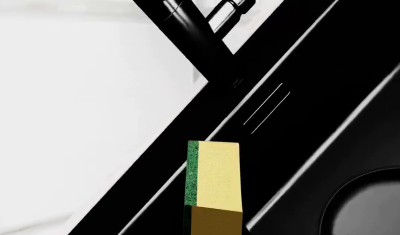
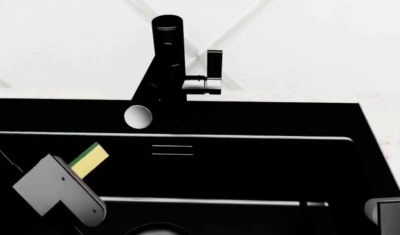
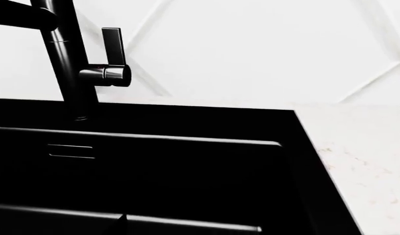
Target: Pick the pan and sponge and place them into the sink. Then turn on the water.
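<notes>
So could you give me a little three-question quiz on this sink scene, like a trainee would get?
1. True or false: water is running from the faucet.
2. Which end effector holds the sponge: A) left, B) right?
3. Fill in: the sponge hangs over the black ____.

Key
1. False: no stream shows below the spout, and the side lever stands upright.
2. A: the left end effector grips the sponge; the right one barely shows at the head view's edge.
3. sink: the sponge sits above the basin, near the slotted overflow.
</notes>
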### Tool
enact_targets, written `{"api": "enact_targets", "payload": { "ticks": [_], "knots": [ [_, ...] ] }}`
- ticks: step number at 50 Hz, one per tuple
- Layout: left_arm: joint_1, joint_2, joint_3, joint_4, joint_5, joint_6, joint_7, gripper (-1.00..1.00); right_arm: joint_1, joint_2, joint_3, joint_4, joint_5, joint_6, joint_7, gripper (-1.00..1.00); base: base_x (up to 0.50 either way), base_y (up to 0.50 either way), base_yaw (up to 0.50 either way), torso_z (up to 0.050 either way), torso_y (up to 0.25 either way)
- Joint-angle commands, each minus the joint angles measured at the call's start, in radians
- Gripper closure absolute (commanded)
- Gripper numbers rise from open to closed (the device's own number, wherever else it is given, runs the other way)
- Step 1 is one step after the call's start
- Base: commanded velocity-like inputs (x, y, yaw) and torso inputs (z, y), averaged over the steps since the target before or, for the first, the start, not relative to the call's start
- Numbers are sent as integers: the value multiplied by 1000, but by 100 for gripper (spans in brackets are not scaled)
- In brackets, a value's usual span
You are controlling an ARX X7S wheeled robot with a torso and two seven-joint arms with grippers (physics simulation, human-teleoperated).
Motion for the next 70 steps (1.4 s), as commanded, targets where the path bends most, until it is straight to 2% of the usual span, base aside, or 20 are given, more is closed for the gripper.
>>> {"api": "enact_targets", "payload": {
  "ticks": [1,13,23,56,70],
  "knots": [
    [-6,23,47,30,8,-10,2,100,-6,-5,1,3,-1,-9,-4,-100,0,0,0,0,0],
    [-14,25,78,34,9,18,40,100,-5,-8,6,5,-10,-18,2,-100,0,0,0,0,0],
    [-16,60,125,24,22,25,52,100,-2,-6,8,7,-1,-16,1,-100,0,0,0,0,0],
    [-37,84,304,-52,154,141,111,100,-20,-21,3,26,-9,-37,-15,-100,0,0,0,0,0],
    [-73,110,290,-157,134,173,171,100,-13,-27,-7,32,-11,-35,-18,-100,0,0,0,0,0]
  ]
}}
